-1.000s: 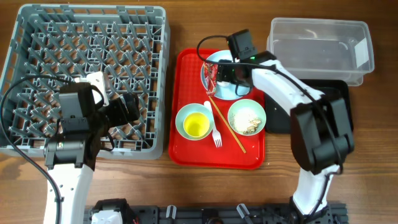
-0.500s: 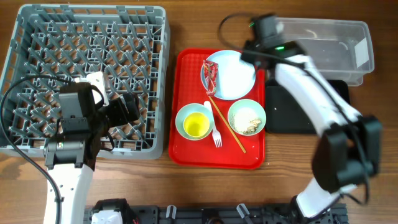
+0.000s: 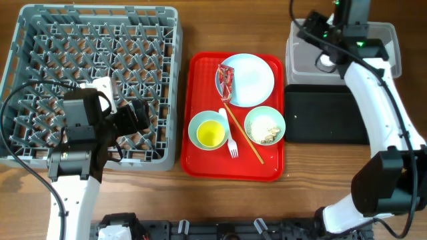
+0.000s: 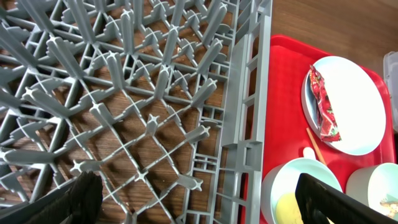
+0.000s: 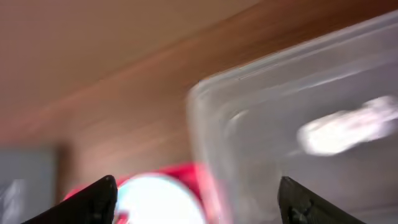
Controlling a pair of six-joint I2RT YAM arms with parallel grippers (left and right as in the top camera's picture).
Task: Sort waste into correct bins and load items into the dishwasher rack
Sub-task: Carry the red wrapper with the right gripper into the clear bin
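Note:
My right gripper (image 3: 315,33) (image 5: 199,200) hangs open over the left end of the clear tub (image 3: 373,37) (image 5: 292,87), one of the bins. A crumpled white tissue (image 3: 325,61) (image 5: 347,127) lies inside that tub. The black tray (image 3: 327,115) sits just in front of it. A red-and-white wrapper (image 3: 227,81) (image 4: 324,104) rests on the round plate (image 3: 253,79) (image 4: 357,106). One bowl (image 3: 197,125) holds the yellow cup (image 3: 211,134); the other bowl (image 3: 265,125) holds crumbs. Fork (image 3: 232,145) and chopsticks (image 3: 244,135) lie between them. My left gripper (image 3: 145,115) (image 4: 205,205) is open over the grey dishwasher rack (image 3: 40,27) (image 4: 249,124).
The plate, bowls, fork and chopsticks all sit on a red serving tray (image 3: 200,163) between the rack and the bins. Wooden table shows around everything. The right wrist view is blurred by motion.
The right arm swung from the plate up and right to the clear tub, and its jaws opened. The white tissue now lies in the tub. The left arm has not moved.

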